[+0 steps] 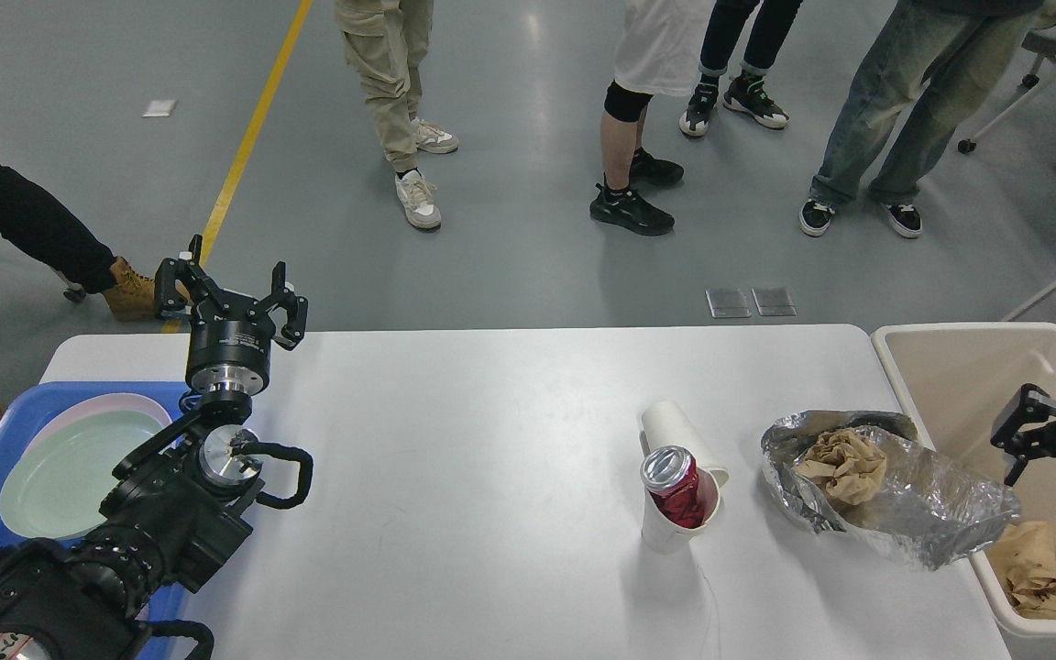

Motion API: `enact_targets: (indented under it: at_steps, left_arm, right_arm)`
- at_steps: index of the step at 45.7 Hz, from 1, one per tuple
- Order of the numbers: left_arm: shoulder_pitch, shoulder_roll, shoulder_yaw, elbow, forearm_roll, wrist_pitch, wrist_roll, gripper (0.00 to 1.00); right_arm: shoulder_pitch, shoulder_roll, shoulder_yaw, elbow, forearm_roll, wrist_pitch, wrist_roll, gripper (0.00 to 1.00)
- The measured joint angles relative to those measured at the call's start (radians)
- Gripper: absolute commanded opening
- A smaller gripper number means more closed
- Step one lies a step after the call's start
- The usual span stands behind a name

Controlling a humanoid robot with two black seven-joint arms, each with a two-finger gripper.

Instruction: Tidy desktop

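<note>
Left hand (pixel 233 295) is hovering open and empty over the far-left edge of the white desk (pixel 491 477). Right hand (pixel 1023 435) is hanging above the beige bin (pixel 968 367); it is open and empty. A crushed red can (pixel 675 486) is sitting in a paper cup (pixel 670 532) beside crumpled foil (pixel 913 504).

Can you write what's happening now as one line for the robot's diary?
left gripper open, empty | right gripper over bin | can in cup | foil on desktop
</note>
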Motion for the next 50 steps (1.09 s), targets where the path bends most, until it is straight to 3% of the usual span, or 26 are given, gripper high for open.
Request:
enact_targets:
  at_steps: [29, 50]
  left_arm:
    - [0.0, 0.0, 0.0, 0.0, 0.0, 0.0, 0.0, 0.96]
    - [0.0, 0.0, 0.0, 0.0, 0.0, 0.0, 0.0, 0.96]
  right_arm:
    - [-0.142, 0.006, 0.155, -0.003, -0.002, 0.0, 0.0, 1.0]
    - [-0.149, 0.0, 0.204, -0.044, -0.002, 0.0, -0.002, 1.0]
